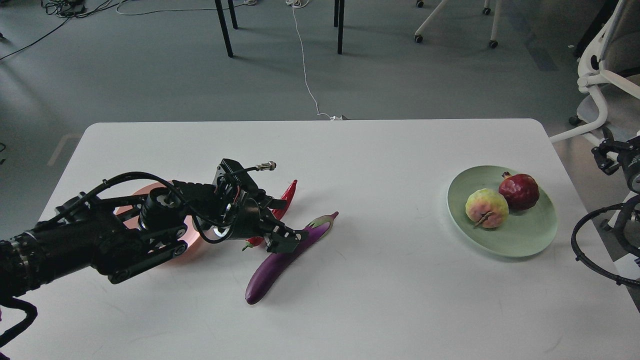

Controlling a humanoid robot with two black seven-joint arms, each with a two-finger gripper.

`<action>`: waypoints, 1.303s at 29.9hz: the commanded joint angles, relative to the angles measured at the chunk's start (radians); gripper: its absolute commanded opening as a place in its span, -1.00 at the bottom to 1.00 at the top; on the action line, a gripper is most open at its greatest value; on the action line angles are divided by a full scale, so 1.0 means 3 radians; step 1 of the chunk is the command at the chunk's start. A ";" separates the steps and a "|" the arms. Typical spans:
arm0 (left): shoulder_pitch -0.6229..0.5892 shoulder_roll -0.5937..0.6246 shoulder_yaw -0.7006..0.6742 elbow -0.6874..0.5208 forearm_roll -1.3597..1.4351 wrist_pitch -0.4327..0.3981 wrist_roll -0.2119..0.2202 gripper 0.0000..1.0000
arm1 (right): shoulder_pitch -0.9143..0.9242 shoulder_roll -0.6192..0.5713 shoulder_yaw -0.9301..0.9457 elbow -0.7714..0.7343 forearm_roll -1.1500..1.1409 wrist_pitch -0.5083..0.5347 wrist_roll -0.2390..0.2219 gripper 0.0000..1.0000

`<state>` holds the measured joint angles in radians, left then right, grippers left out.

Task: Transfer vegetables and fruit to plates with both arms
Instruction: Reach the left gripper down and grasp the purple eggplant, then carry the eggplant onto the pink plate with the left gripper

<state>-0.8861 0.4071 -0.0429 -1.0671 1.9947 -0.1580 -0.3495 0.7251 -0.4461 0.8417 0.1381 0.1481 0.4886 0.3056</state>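
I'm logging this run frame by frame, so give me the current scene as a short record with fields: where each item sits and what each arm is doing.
table: white table
green plate: right side, holds both fruits
pomegranate: on green plate, far side
yellow-pink fruit: on green plate, beside the pomegranate
pink plate: left side, mostly hidden by the left arm
eggplant: table centre, lying diagonally
chili pepper: beside the eggplant, partly hidden
left gripper: open, low over the eggplant and chili
right gripper: at the right edge, off the table; state unclear

Purple eggplant (285, 257) and red chili (286, 199) mid-table, both fruits on green plate (525, 240), pink plate (192, 246) mostly hidden
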 commanded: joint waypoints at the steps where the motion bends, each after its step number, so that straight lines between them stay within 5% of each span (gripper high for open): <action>1: 0.0008 0.0049 0.0046 -0.0089 0.0131 -0.0005 0.0009 0.88 | -0.0009 0.0050 0.0007 0.0005 0.0002 0.0000 0.0009 0.99; 15: 0.0008 0.0065 0.0046 -0.0406 0.0131 -0.0020 0.0086 0.84 | 0.0002 0.0096 0.0063 0.0005 0.0002 0.0000 0.0009 0.99; 18: 0.0008 0.0065 0.0087 -0.0401 0.0136 -0.0036 0.0178 0.59 | 0.0027 0.0096 0.0058 0.0005 0.0002 0.0000 0.0009 0.99; 22: -0.0002 0.0085 0.0117 -0.0355 0.0136 -0.0112 0.0194 0.01 | 0.0063 0.0096 0.0058 0.0010 0.0002 0.0000 0.0009 0.99; 30: 0.0008 0.0254 0.0107 -0.0344 0.0126 -0.0128 0.0229 -0.63 | 0.0078 0.0096 0.0063 0.0010 0.0002 0.0000 0.0009 0.99; 39: -0.0170 0.0851 -0.0199 -0.1033 -0.0256 -0.0214 0.0188 -0.66 | 0.0094 0.0096 0.0068 0.0010 0.0002 0.0000 0.0009 0.99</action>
<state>-0.9211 0.5801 -0.0689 -1.2825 1.9870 -0.2046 -0.2913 0.7497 -0.4173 0.8614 0.1413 0.1489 0.4887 0.3084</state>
